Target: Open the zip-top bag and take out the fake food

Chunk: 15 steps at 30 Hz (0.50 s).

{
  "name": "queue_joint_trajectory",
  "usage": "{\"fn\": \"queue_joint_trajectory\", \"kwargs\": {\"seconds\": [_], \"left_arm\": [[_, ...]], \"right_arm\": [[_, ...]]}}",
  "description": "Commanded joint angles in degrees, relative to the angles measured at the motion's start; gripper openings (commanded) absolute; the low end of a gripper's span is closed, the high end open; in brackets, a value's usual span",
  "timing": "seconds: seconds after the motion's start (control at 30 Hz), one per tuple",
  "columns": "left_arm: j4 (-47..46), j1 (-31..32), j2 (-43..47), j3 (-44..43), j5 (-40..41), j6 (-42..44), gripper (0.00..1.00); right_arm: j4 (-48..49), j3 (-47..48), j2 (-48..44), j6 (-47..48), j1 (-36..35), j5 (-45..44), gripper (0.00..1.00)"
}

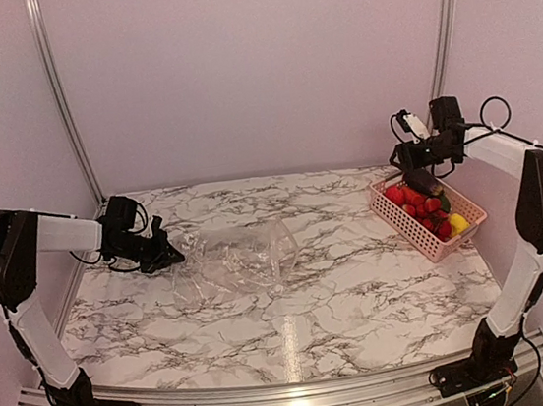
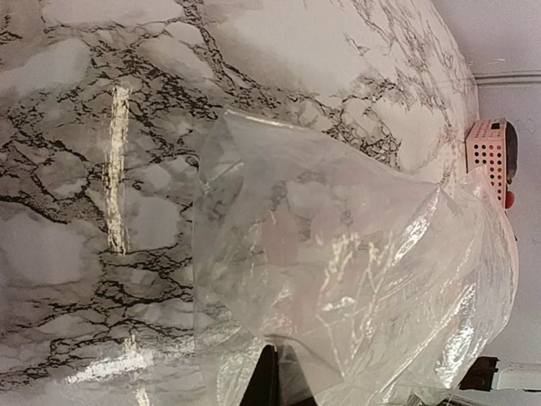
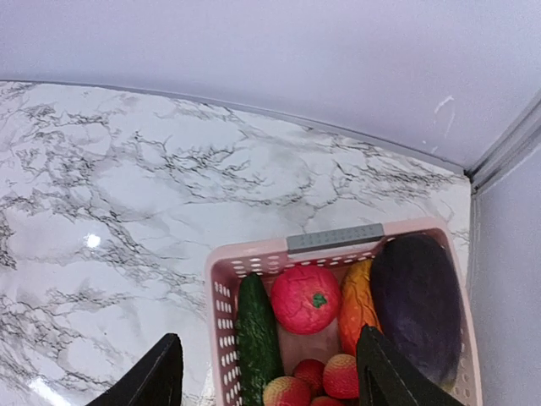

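Note:
The clear zip-top bag (image 1: 234,257) lies crumpled on the marble table left of centre, with no food visible inside it. It covers part of the left wrist view (image 2: 355,271). My left gripper (image 1: 166,255) is at its left edge, its fingers (image 2: 269,376) shut on a fold of the plastic. The fake food (image 1: 418,201) lies in the pink basket (image 1: 405,228) at the right. In the right wrist view I see a cucumber (image 3: 255,334), tomato (image 3: 305,298), strawberries (image 3: 338,376) and a purple eggplant (image 3: 416,304). My right gripper (image 1: 424,172) hovers open and empty above the basket.
The basket's rim (image 3: 254,256) carries a grey tag and sits near the back right corner by the wall. An orange piece (image 3: 357,304) and a yellow piece (image 1: 458,224) also lie in it. The basket shows far off in the left wrist view (image 2: 489,150).

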State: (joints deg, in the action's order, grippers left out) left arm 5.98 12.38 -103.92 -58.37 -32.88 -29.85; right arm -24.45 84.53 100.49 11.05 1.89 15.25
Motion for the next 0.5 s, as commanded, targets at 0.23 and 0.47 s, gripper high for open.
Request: {"fn": "queue_joint_trajectory", "kwargs": {"seconds": [0.23,0.47], "left_arm": [[12.9,5.7,3.0,-7.5,9.6,8.7,0.09],[22.8,9.8,4.6,-13.2,22.1,16.5,0.48]], "right_arm": [[6.7,-7.3,-6.3,-9.3,-6.8,15.0,0.69],[12.1,-14.0,-10.4,-10.8,-12.5,18.3,0.79]]}}
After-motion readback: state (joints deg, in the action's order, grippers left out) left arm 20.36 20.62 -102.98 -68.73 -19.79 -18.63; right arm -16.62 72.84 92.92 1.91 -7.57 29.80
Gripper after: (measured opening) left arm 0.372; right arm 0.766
